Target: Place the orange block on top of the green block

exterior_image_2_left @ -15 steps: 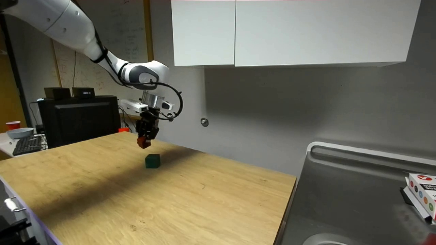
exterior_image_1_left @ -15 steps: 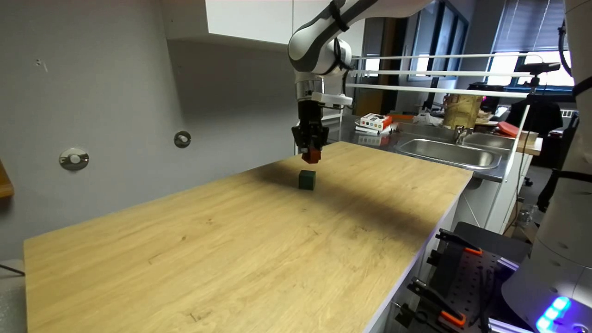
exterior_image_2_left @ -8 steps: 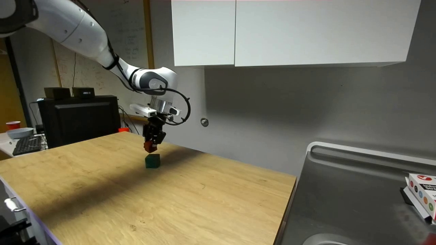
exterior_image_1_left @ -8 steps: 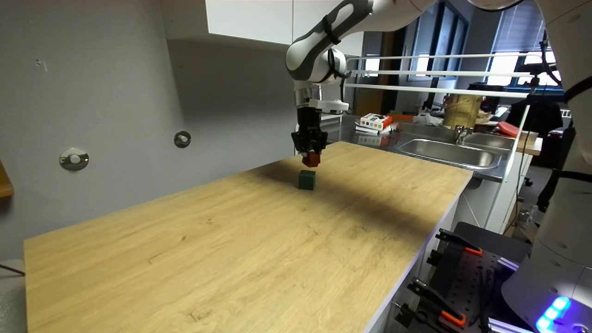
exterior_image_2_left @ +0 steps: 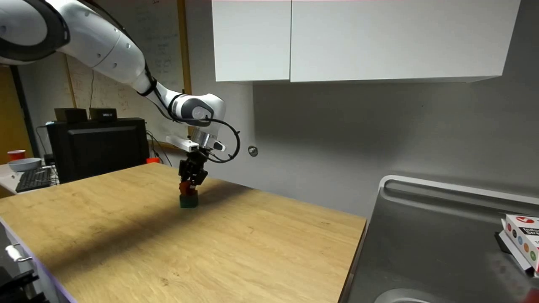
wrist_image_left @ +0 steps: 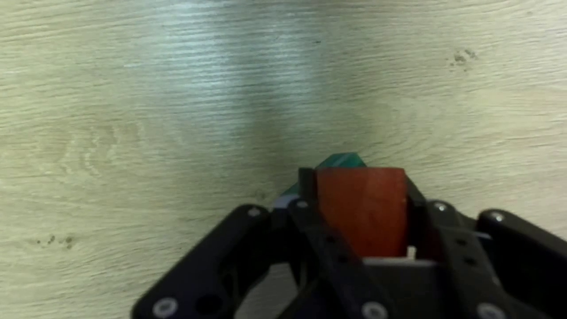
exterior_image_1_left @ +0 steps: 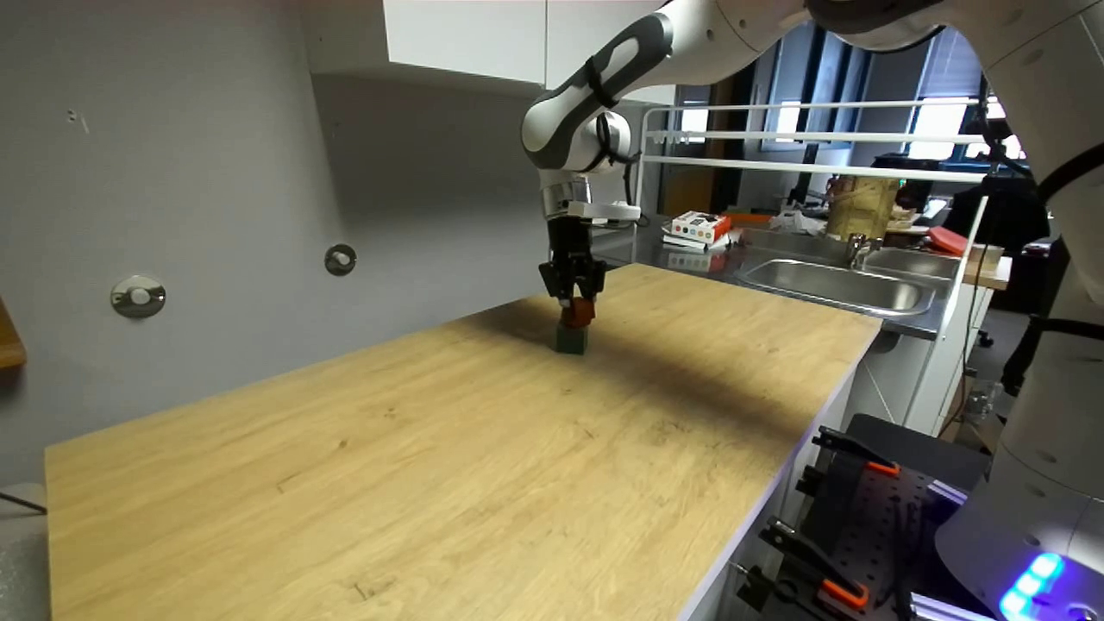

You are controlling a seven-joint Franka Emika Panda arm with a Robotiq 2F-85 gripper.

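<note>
Over the last second I've brought the tool (wrist_image_left: 361, 188) down, and the gap I had beneath the orange block (wrist_image_left: 364, 210) has closed in both exterior views. The green block (exterior_image_2_left: 189, 202) stands where it stood on the table (exterior_image_1_left: 414, 431). My tool is clamped on the orange block, gripping it by two opposite sides at the very tips. That block is above the green one and hides much of its top; whether it rests there yet, I can't tell. In my wrist view a green corner pokes out past the orange block's upper edge, the two turned against each other.
</note>
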